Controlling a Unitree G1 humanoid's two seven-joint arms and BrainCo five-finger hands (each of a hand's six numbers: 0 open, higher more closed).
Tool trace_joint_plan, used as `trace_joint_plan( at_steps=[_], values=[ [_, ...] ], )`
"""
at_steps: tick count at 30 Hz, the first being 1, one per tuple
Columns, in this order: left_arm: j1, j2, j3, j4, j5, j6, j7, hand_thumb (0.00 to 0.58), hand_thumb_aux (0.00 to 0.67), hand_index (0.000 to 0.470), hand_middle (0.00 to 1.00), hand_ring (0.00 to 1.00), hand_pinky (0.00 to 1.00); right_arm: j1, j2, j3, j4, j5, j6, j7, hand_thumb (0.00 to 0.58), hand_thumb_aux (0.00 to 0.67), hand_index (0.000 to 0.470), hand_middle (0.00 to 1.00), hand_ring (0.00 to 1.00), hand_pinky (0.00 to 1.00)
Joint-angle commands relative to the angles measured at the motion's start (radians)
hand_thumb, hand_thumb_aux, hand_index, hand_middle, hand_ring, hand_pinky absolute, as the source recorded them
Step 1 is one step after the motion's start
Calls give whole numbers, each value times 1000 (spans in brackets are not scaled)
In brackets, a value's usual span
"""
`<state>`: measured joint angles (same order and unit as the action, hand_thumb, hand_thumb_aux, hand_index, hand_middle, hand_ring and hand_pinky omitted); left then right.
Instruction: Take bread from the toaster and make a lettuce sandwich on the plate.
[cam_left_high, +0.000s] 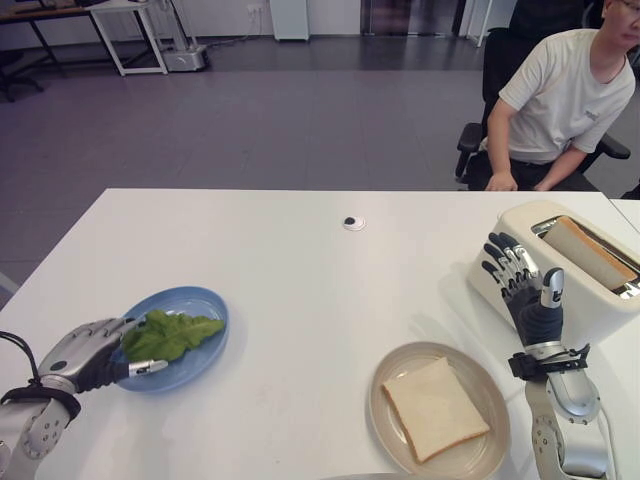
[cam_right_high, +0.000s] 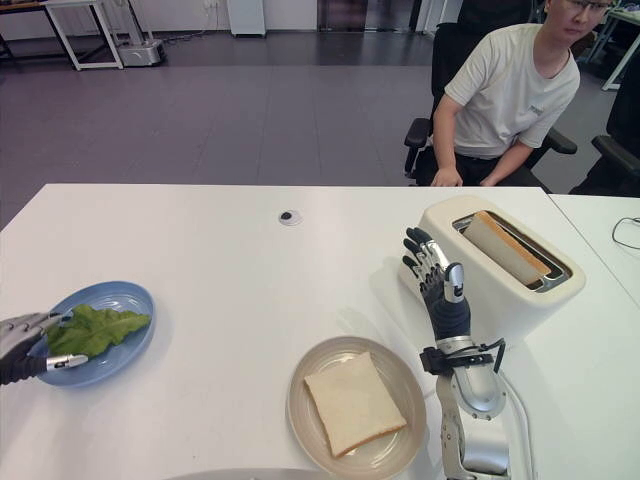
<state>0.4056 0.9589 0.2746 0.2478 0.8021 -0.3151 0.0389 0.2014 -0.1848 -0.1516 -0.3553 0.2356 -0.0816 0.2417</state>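
The right hand (cam_left_high: 527, 295) has silver fingers with dark blue-black tips, a silver thumb segment, a black wrist clamp (cam_left_high: 548, 360) and a silver-grey forearm shell (cam_left_high: 568, 420). The left hand (cam_left_high: 85, 355) has a grey metallic back, silver-grey fingers and a black cable (cam_left_high: 22, 347) at its wrist

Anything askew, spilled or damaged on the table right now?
Nothing stands out. The bread slice lies flat on the beige plate, the lettuce leaf sits on the blue plate by the left hand, and the toaster stands upright with a second slice in it. No spills.
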Motion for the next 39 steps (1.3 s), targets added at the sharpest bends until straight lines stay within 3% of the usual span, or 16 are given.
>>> trace_joint_plan(
  at_steps=[1,2,3,4,5,7,8,20,24,28,35,39],
  values=[
    [-60,21,-84,51,82,43,73,0,0,0,0,0,0,10,5,-7,-27,25,32,-6,0,0,0,0,0,0],
    [-71,16,-102,52,90,54,81,31,18,13,0,0,0,12,6,-8,-37,29,39,-7,0,0,0,0,0,0],
    [-74,9,-114,39,95,67,84,316,218,153,0,0,0,13,6,-11,-41,35,43,-7,0,0,0,0,0,0],
    [-77,4,-125,29,99,78,87,438,339,238,0,0,0,15,6,-13,-44,41,47,-8,0,0,0,0,0,0],
    [-77,2,-133,21,98,88,92,484,397,278,0,0,0,15,7,-14,-46,44,50,-9,0,0,0,0,0,0],
    [-80,2,-137,5,96,106,115,570,581,407,0,0,0,17,7,-13,-51,47,56,-10,0,0,0,0,0,0],
    [-77,4,-132,-16,92,112,122,580,670,470,0,0,0,18,7,-13,-52,49,58,-10,0,0,0,0,0,0],
    [-41,8,-17,-264,47,126,146,580,670,470,0,0,0,26,24,0,-51,45,59,-18,0,0,0,0,0,0],
    [-57,-49,5,-466,-31,110,90,580,670,470,0,0,0,21,30,0,-42,43,55,-18,0,0,0,0,0,0],
    [-142,-144,-127,-630,-38,108,10,580,670,470,0,0,0,8,34,2,-37,42,55,-20,0,0,0,0,0,0],
    [-247,-300,-318,-735,4,98,-74,580,670,470,0,0,0,-9,32,-1,-29,47,62,-21,0,0,0,0,0,0],
    [-314,-494,-563,-735,77,92,-105,580,670,470,0,0,0,-31,40,16,-18,42,67,-25,0,0,0,0,0,0]
  ],
)
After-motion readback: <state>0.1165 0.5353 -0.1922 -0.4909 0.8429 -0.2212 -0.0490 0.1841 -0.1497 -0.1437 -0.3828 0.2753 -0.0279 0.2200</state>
